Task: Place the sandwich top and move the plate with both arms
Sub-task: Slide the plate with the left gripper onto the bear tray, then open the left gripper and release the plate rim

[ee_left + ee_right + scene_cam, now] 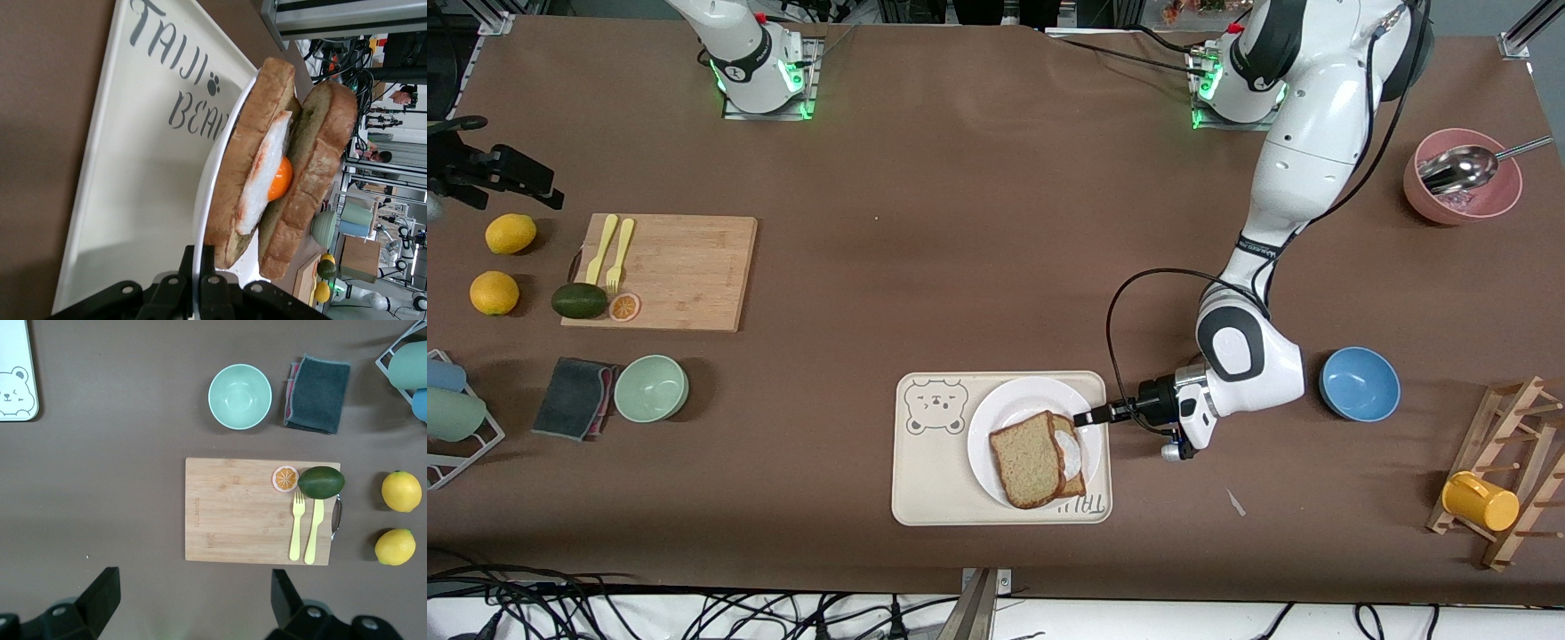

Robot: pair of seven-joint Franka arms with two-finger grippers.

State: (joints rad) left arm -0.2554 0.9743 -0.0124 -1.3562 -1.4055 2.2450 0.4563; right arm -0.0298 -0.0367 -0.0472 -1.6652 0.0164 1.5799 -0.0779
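The plate (1014,411) rim is clamped by the left claw (1087,417) (bread (1026,460) lies just beside it); the right claw (193,600) is held released above the table (960,222).

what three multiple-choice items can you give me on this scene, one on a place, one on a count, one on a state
1. Where does the sandwich top lie?
A. on the egg toast on the plate
B. on the cutting board
C. in the blue bowl

2. How many lemons are on the table?
A. one
B. two
C. four

3. What is the left hand doing?
A. hanging open
B. shut on the plate's rim
C. holding a fork

Key: 1 A, bread overlaps the egg slice; 2 B, two beside the cutting board; 3 B, left wrist view shows fingers pinching the rim.
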